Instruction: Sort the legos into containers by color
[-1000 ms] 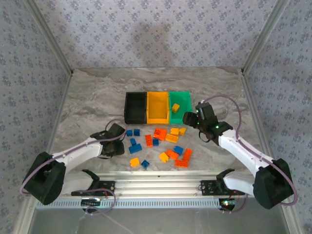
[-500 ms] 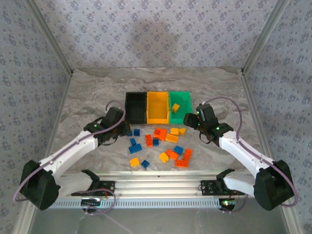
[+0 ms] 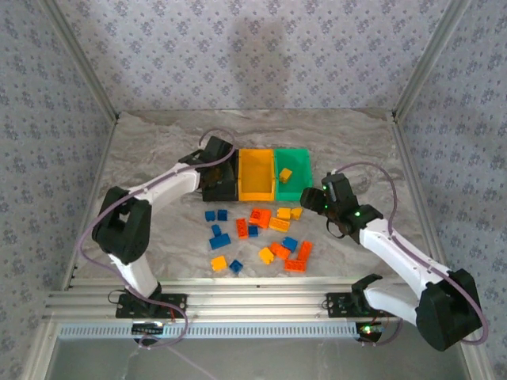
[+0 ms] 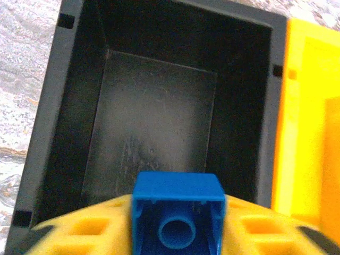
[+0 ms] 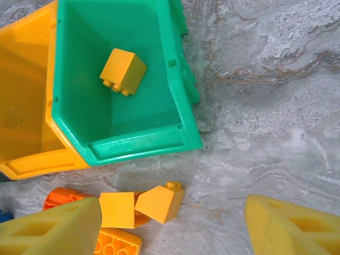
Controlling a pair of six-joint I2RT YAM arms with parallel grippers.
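Hardly begun: yellow studded brick (image 5: 122, 71) in green plastic bin (image 5: 138, 146), blue studded brick (image 4: 178, 212) clamped in left gripper (image 3: 215, 154), right gripper (image 5: 172, 231) agape, other bricks (image 3: 269, 233) loose.

No text, label, brand, number or sign can be read in any view. The studs of the legos (image 5: 122, 71) may carry moulded lettering, but they are too small and blurred to tell. The small board (image 3: 369, 329) on the near rail, to the right, is also too small to show any print.
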